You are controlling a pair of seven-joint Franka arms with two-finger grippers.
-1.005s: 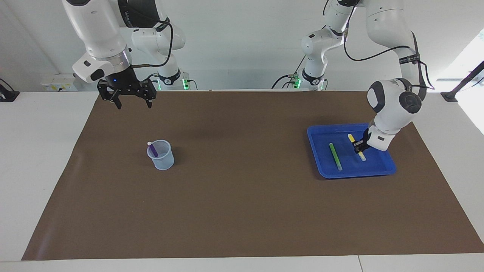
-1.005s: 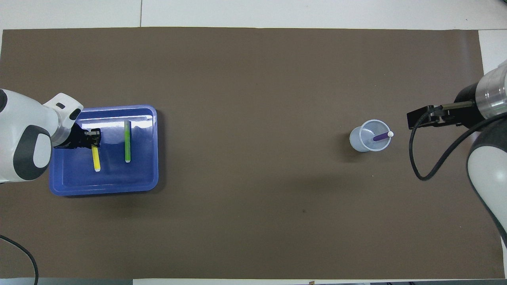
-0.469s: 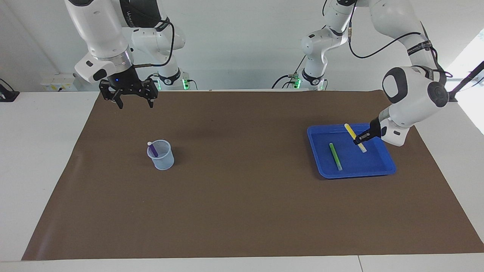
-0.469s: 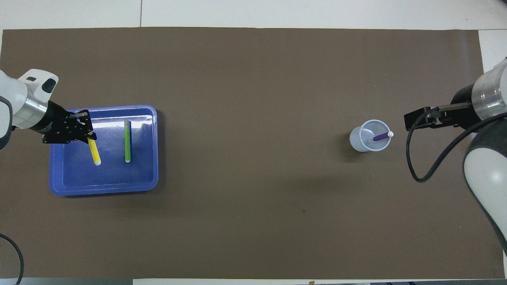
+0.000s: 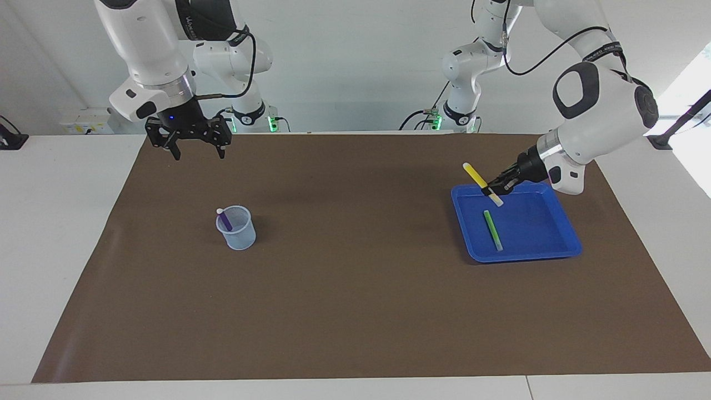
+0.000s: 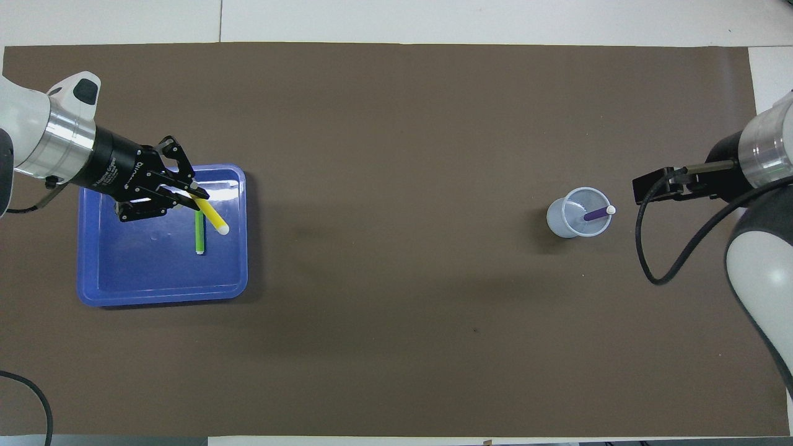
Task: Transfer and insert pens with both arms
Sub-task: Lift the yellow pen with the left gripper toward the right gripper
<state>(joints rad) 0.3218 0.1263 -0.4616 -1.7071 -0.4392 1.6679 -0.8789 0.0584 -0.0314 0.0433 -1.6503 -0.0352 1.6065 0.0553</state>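
Taking the overhead view as the clock face, the right gripper (image 5: 193, 149) waits at 3 o'clock with its fingers spread and empty, just beside the cup (image 6: 579, 212) that already holds the purple pen (image 6: 598, 214). At 9 o'clock the left gripper (image 6: 193, 199) is clamped on the yellow pen (image 6: 211, 217), lifted and tilted over the blue tray (image 6: 105, 291), where the green pen (image 6: 199, 234) lies flat. The grip sits near one end, so the pen may pivot or slip during the handover.
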